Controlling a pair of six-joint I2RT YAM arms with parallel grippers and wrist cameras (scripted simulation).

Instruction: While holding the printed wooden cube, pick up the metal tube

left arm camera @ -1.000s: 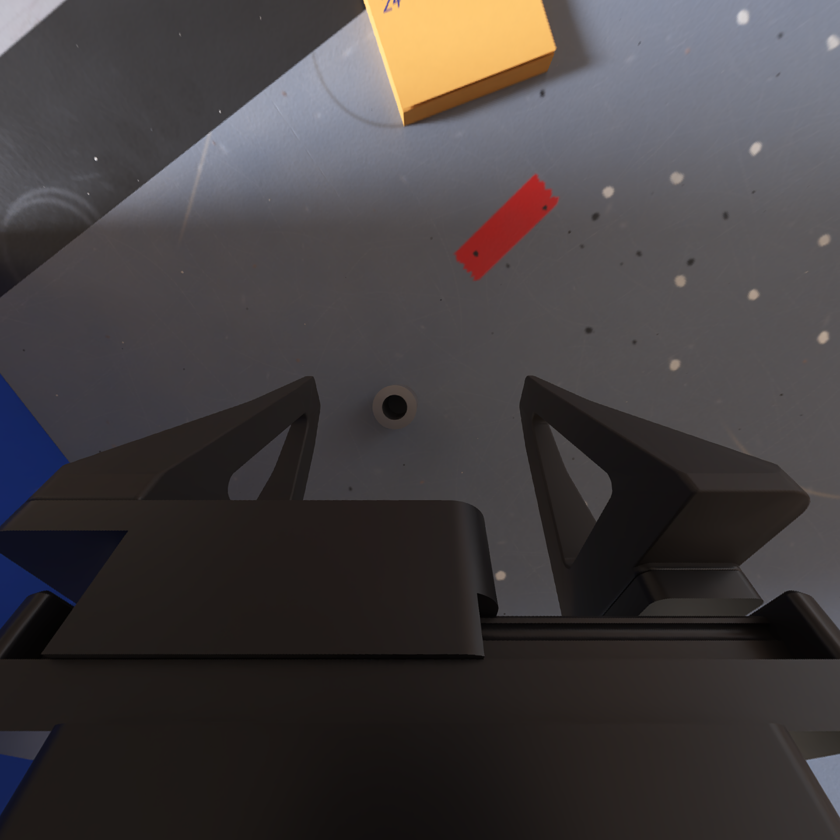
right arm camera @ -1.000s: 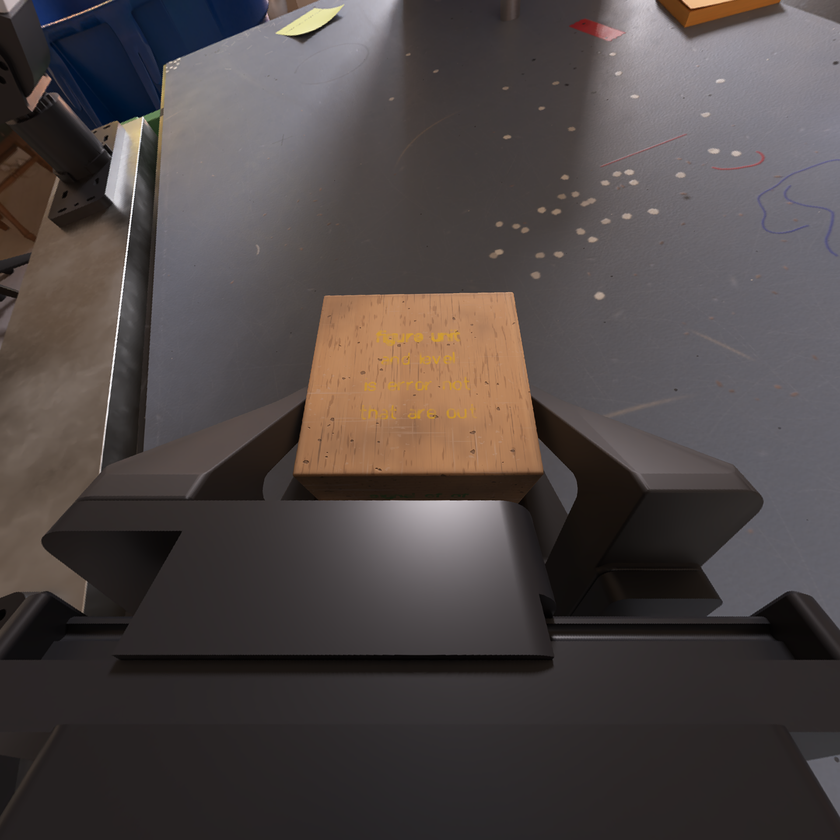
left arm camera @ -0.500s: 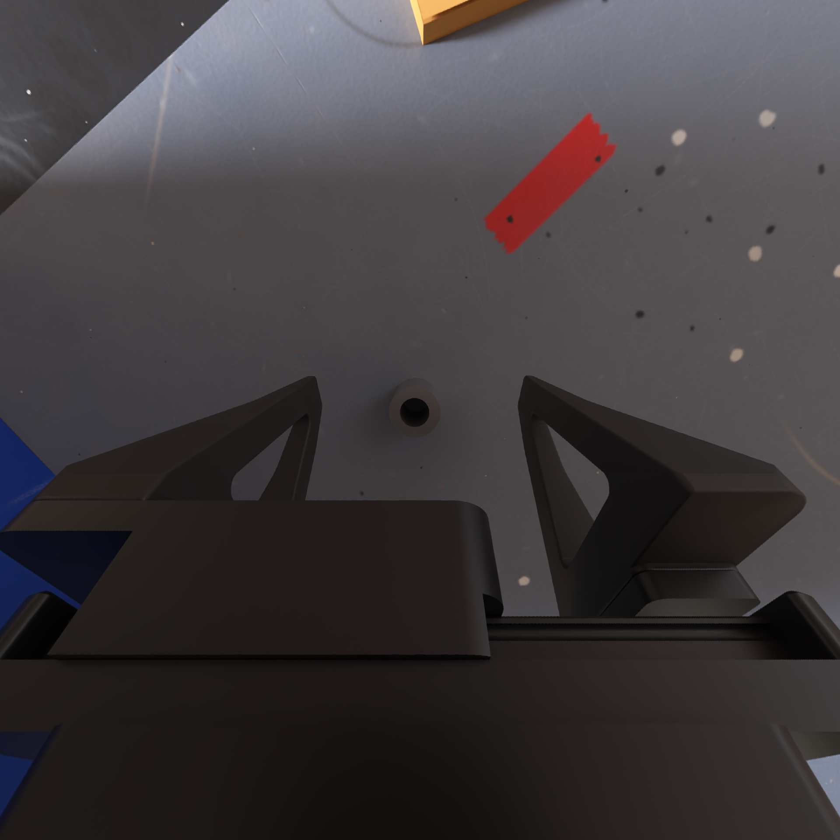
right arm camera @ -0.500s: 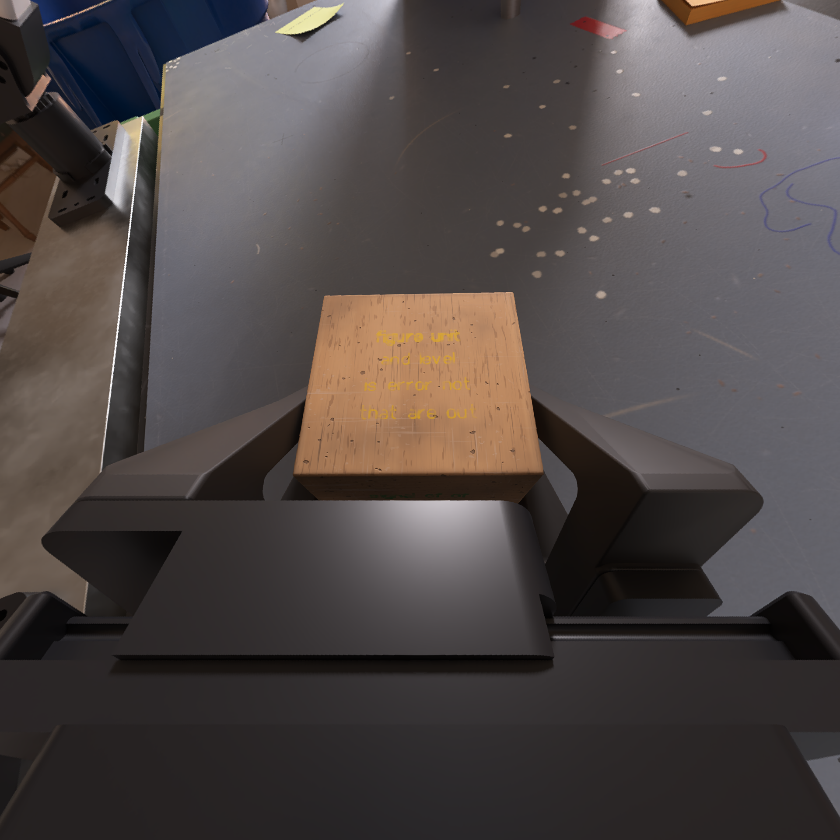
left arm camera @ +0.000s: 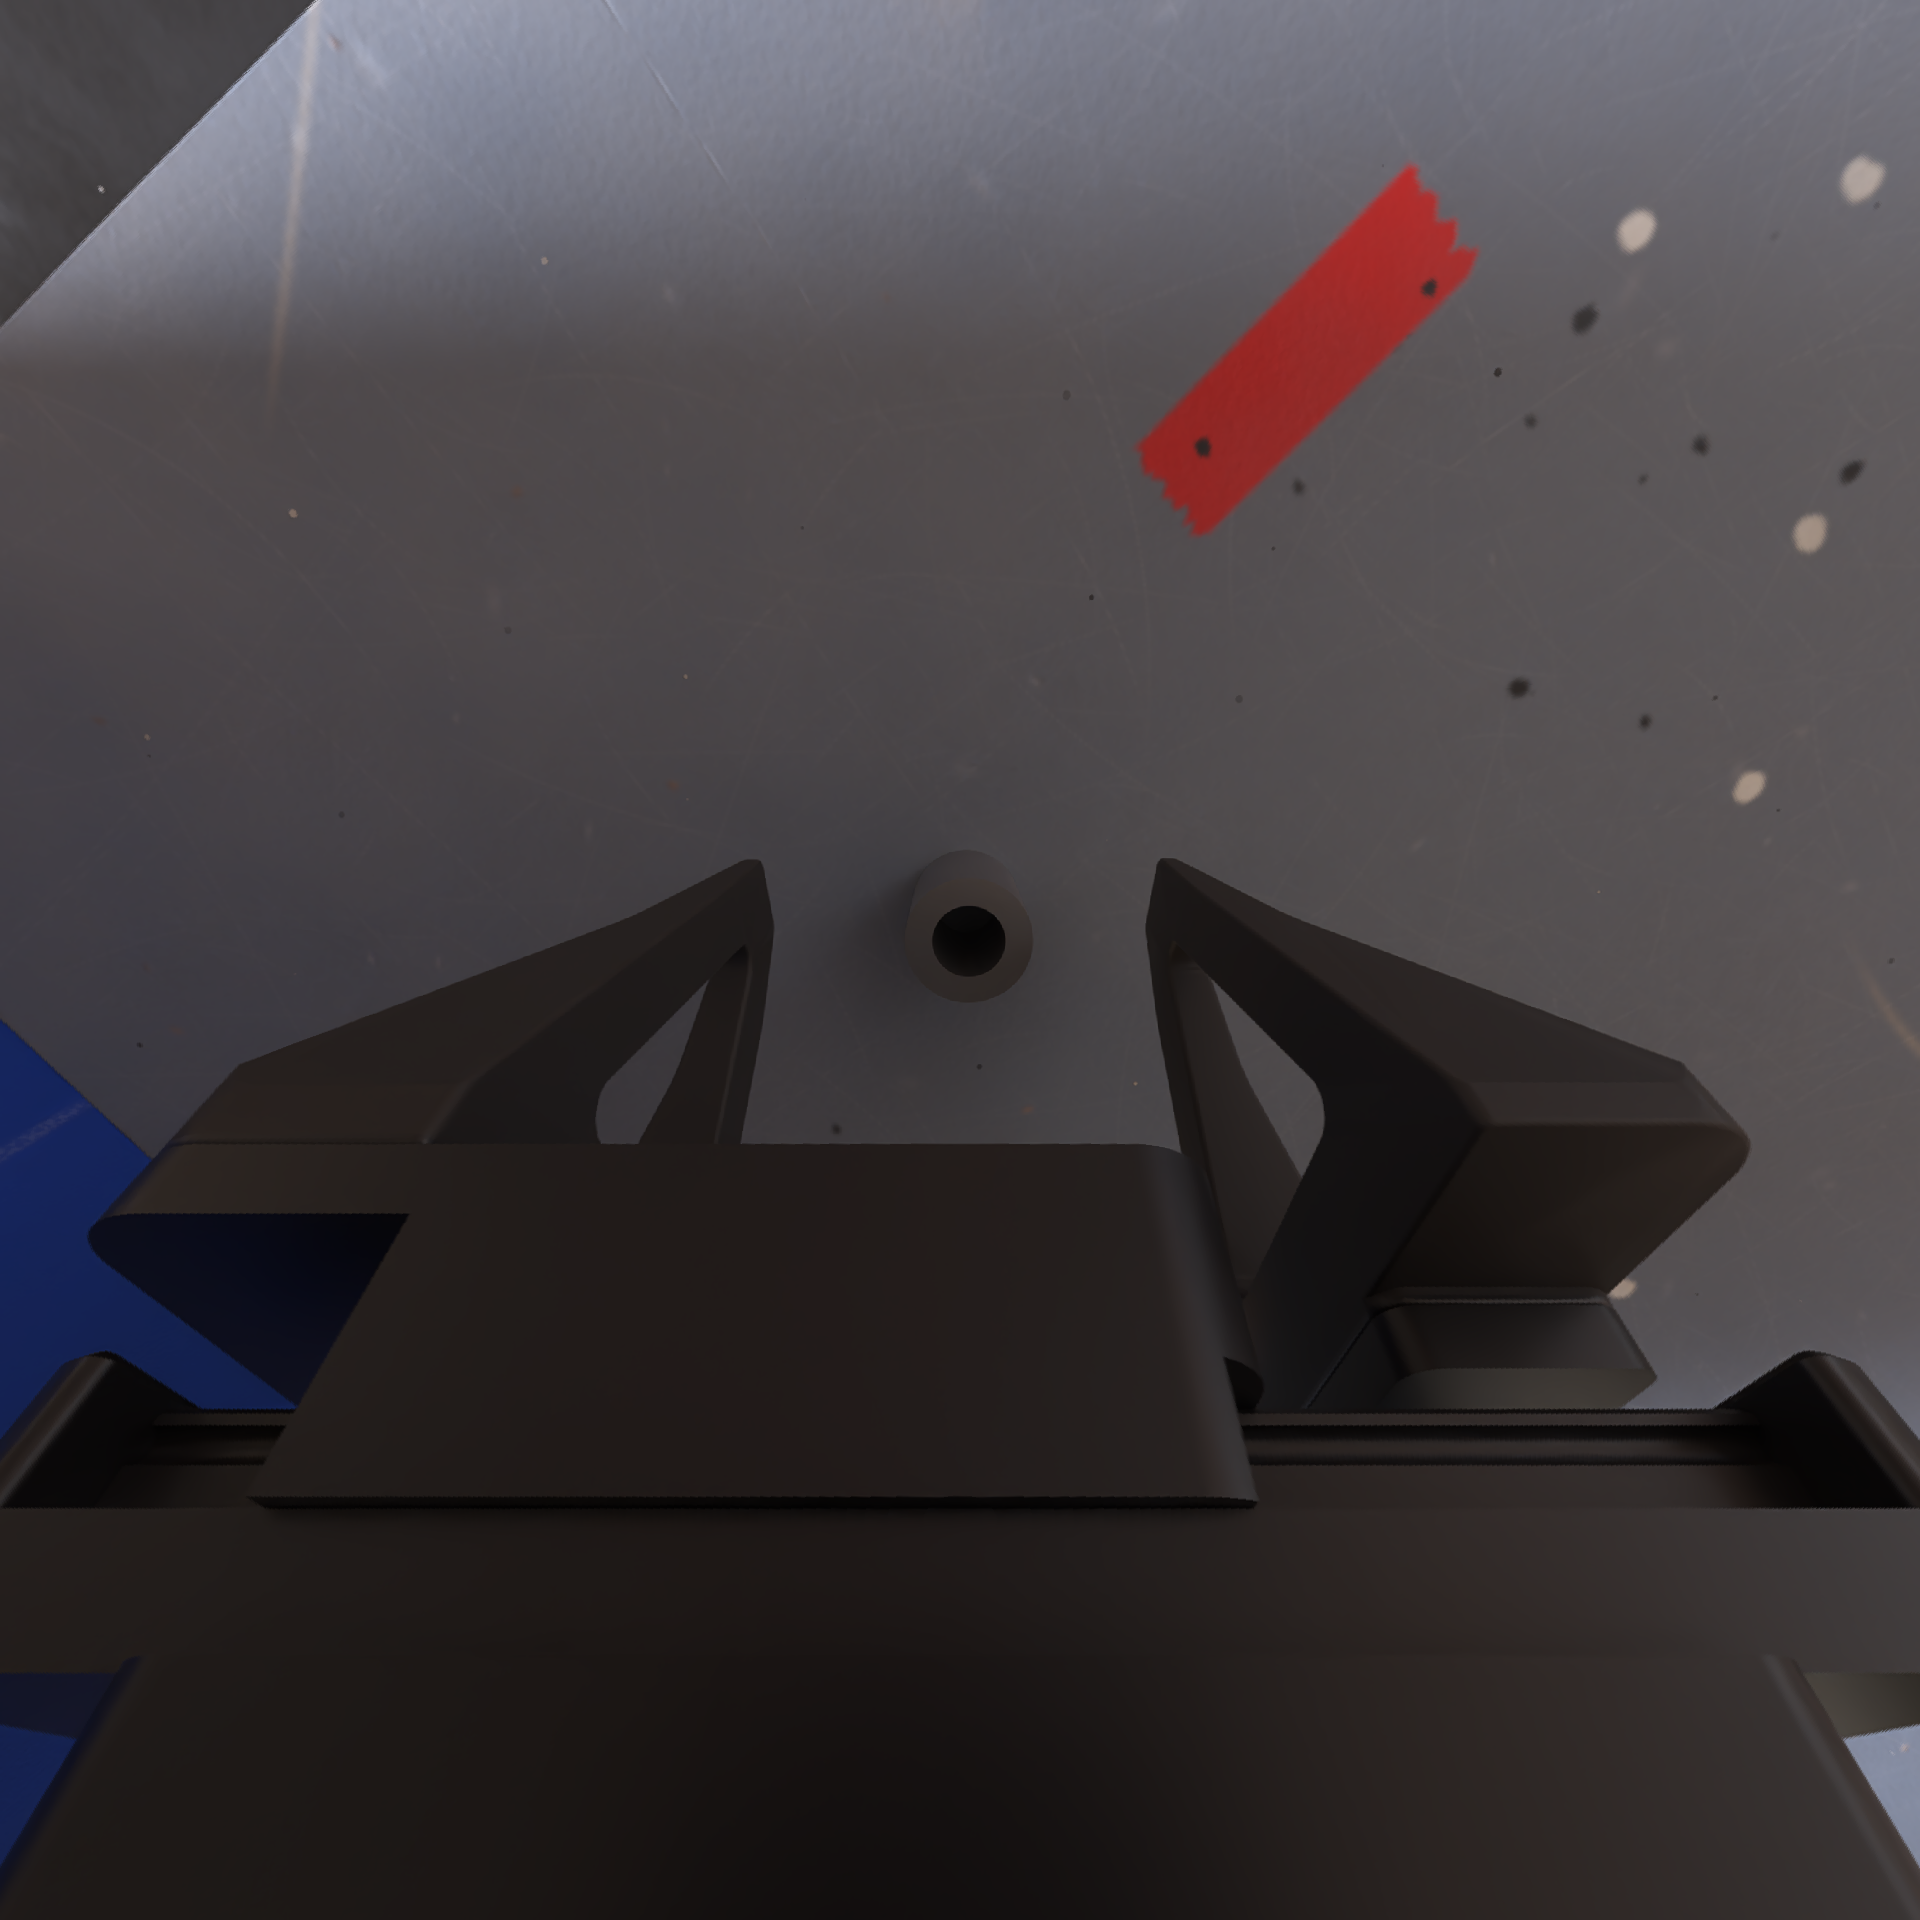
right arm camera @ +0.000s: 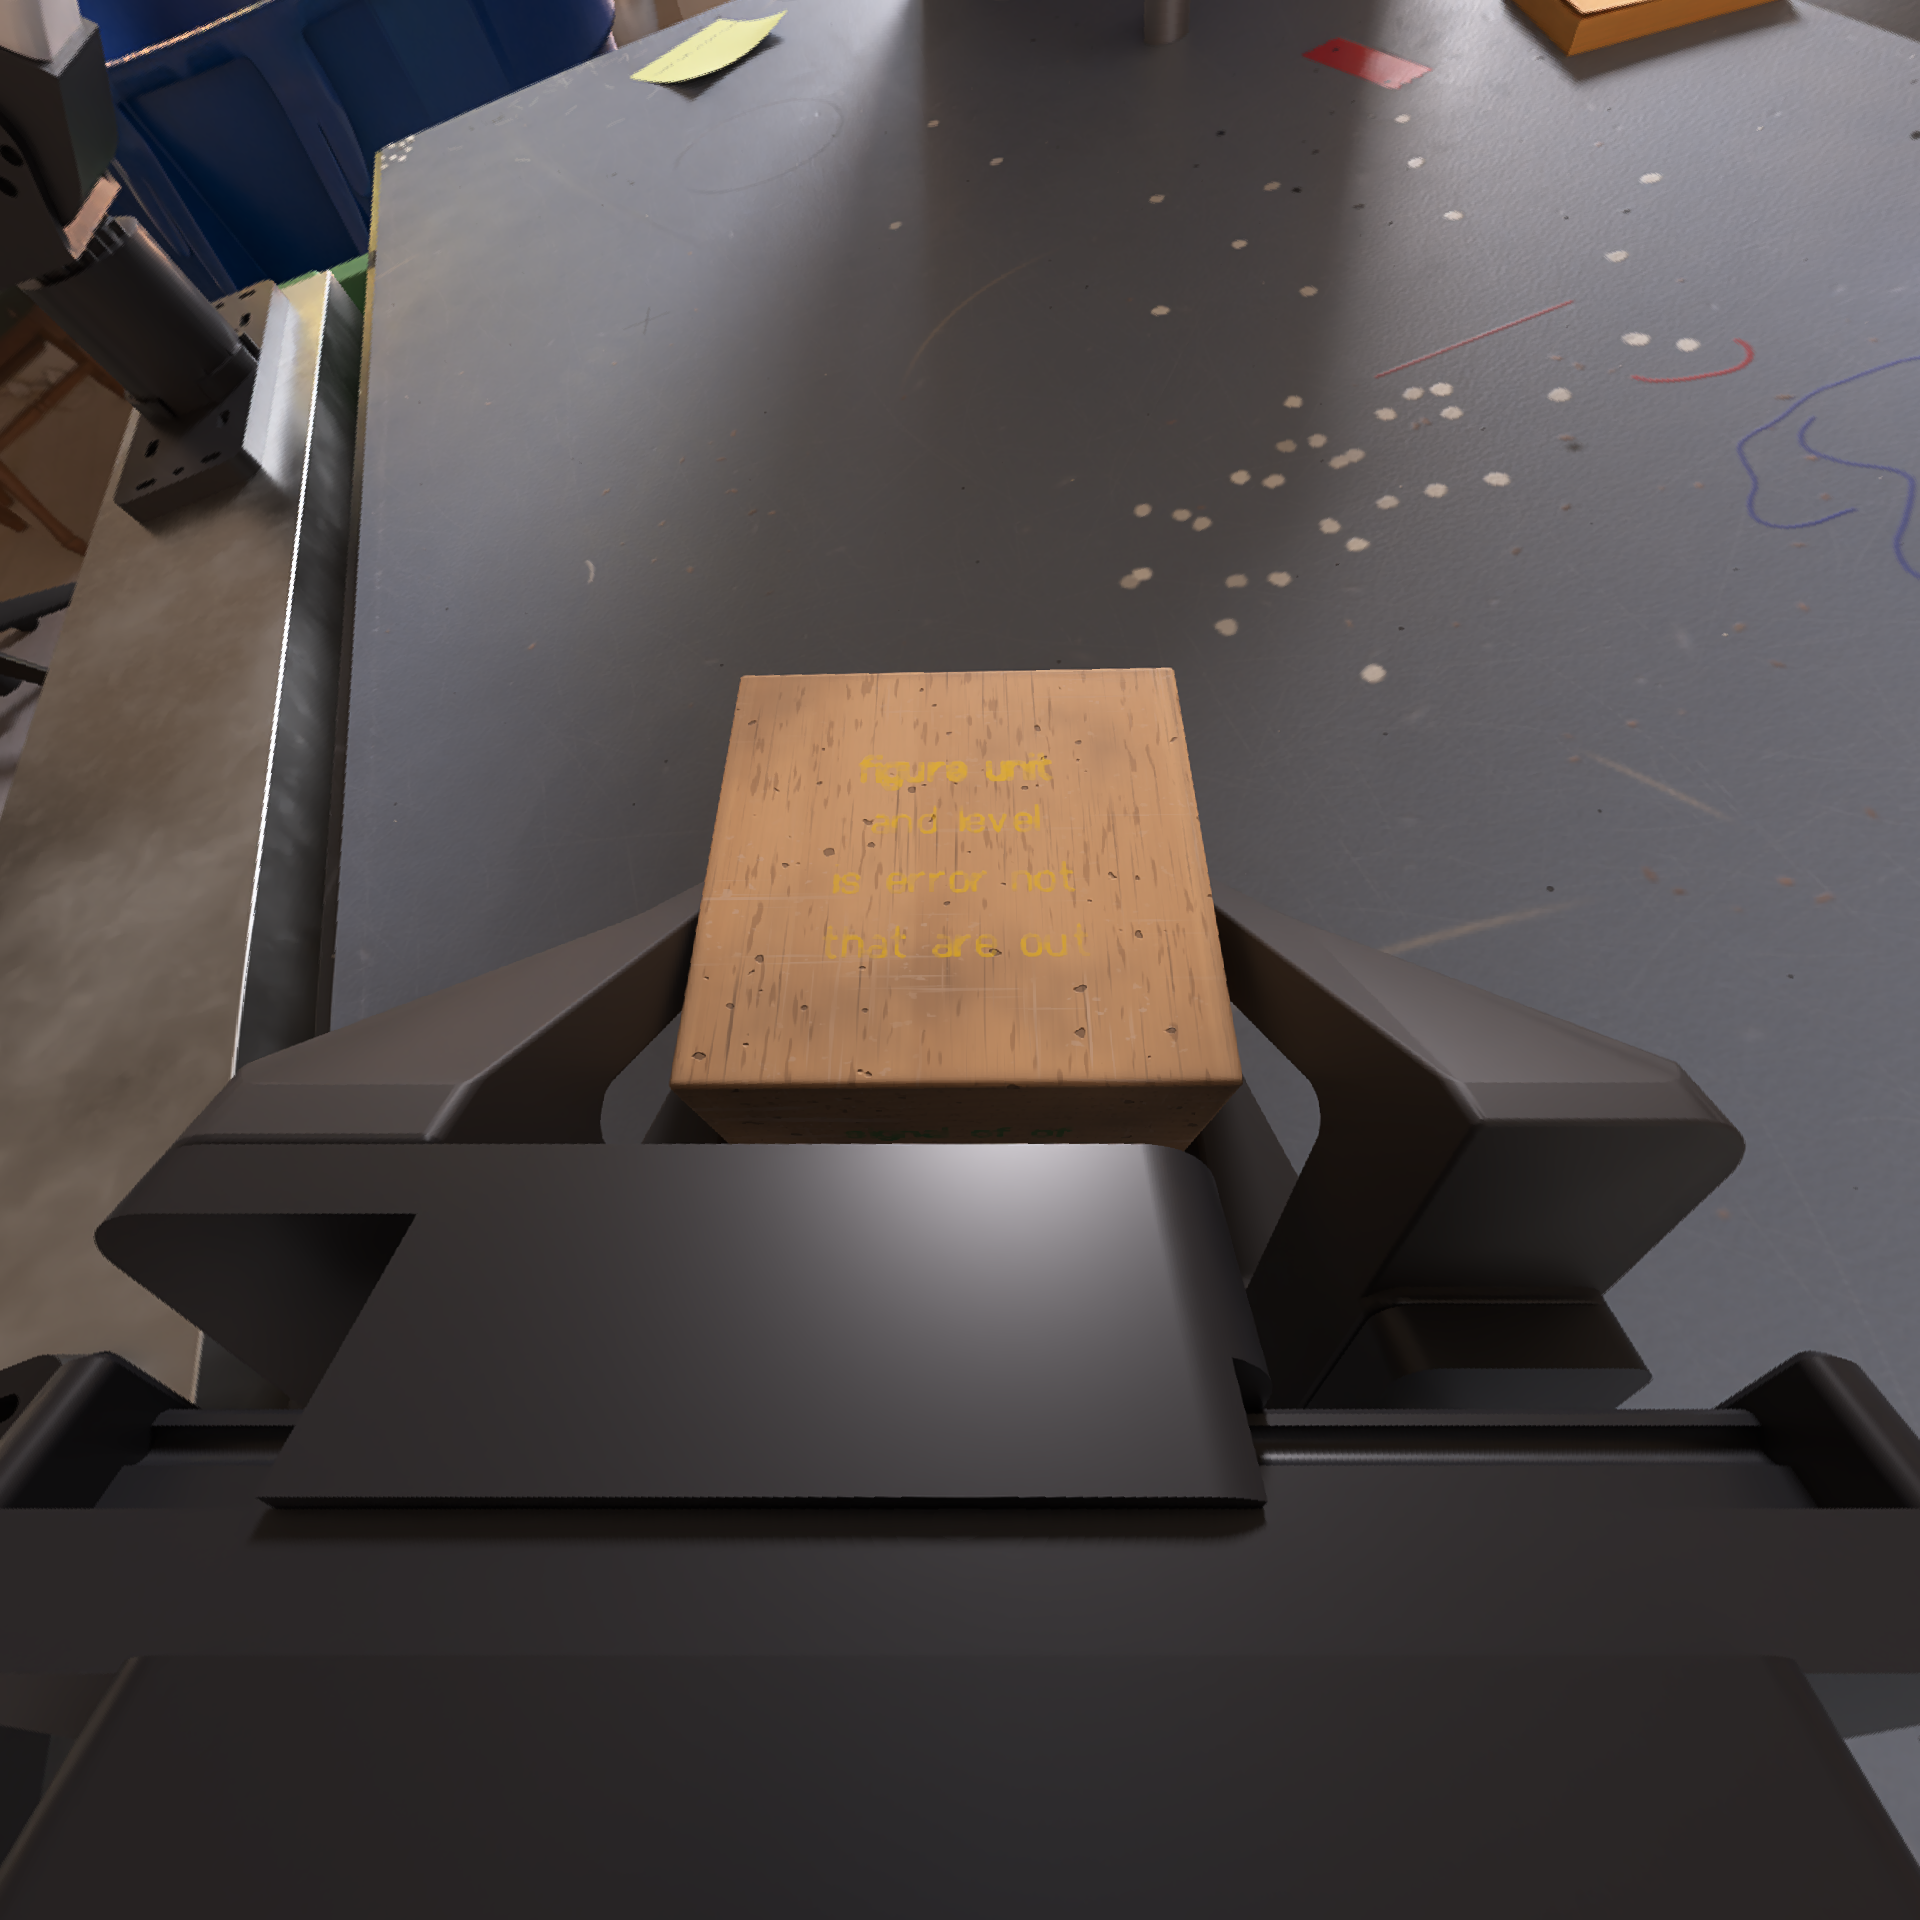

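Metal tube (left arm camera: pixel 968 940) stands between open left hand (left arm camera: pixel 961 894) fingers, untouched.

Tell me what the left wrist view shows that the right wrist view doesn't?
Only the left wrist view shows the left claw, open, straddling the upright metal tube seen end-on, untouched.

Only the right wrist view shows the right claw shut on the printed wooden cube, a yellow note and an orange block far off.

Both show the grey table, the red tape strip and the tube.
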